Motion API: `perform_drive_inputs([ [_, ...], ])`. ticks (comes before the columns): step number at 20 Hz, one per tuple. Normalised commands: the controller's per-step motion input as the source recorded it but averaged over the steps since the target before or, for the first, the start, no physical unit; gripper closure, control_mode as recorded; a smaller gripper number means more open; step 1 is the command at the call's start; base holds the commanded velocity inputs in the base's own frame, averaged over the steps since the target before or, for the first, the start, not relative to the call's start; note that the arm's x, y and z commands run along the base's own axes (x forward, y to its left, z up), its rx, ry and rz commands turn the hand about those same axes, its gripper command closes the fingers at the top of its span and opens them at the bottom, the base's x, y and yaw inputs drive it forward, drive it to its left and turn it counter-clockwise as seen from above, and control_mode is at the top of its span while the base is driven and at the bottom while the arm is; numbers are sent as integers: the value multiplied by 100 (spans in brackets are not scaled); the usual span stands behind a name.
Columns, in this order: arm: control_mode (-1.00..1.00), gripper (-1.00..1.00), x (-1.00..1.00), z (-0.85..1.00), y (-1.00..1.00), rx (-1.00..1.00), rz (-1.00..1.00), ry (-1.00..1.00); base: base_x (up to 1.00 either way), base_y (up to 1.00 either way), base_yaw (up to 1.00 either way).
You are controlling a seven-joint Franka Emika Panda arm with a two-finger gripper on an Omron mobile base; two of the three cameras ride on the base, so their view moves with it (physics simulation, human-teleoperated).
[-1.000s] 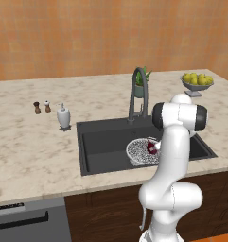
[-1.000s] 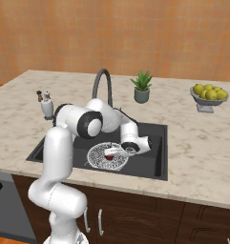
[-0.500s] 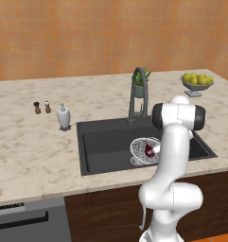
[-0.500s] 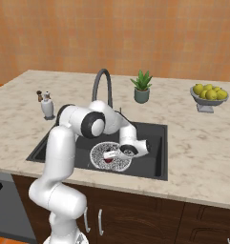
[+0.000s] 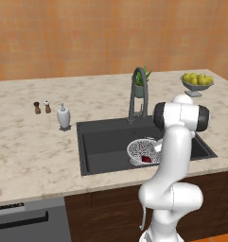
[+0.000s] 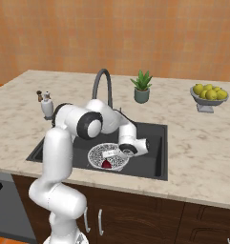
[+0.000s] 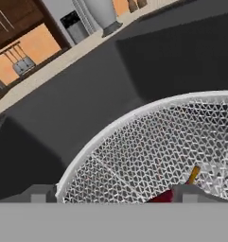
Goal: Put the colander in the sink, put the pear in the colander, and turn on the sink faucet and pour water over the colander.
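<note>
The white-grey mesh colander (image 5: 138, 147) (image 6: 97, 155) (image 7: 148, 142) sits in the dark grey sink (image 5: 101, 142) (image 6: 152, 155) (image 7: 87, 94), right of its middle. The dark red pear (image 5: 146, 159) (image 6: 107, 164) (image 7: 162, 198) lies inside the colander, its stem pointing up. My gripper (image 6: 118, 152) (image 7: 115, 194) hangs low over the colander with its jaws open wide. One fingertip (image 7: 193, 192) stands right beside the pear, the other far off it. The arched faucet (image 5: 135, 90) (image 6: 102, 82) stands behind the sink, and no water runs from it.
A white soap bottle (image 5: 63, 116) (image 6: 47, 107) and two small shakers (image 5: 42, 108) stand left of the sink. A potted plant (image 6: 141, 86) sits behind the sink. The bowl of yellow fruit (image 5: 197, 81) (image 6: 210, 94) is at the far right.
The jaws have spread wide and let go of the pear, which now rests in the colander. The hand has sunk slightly toward the mesh.
</note>
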Motion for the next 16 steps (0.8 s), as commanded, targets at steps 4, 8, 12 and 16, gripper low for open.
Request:
perform_drive_inputs([
  [4, -100, -100, -5, 29, 1, 0, 0, -11, 0, 0, 0],
  [8, -100, -100, -19, 68, 0, 0, -1, -25, 0, 0, 0],
  [12, -100, -100, -19, 88, 0, 0, -7, -33, 0, 0, 0],
  [16, -100, -100, 0, 73, -3, 0, -15, -23, 0, 0, 0],
])
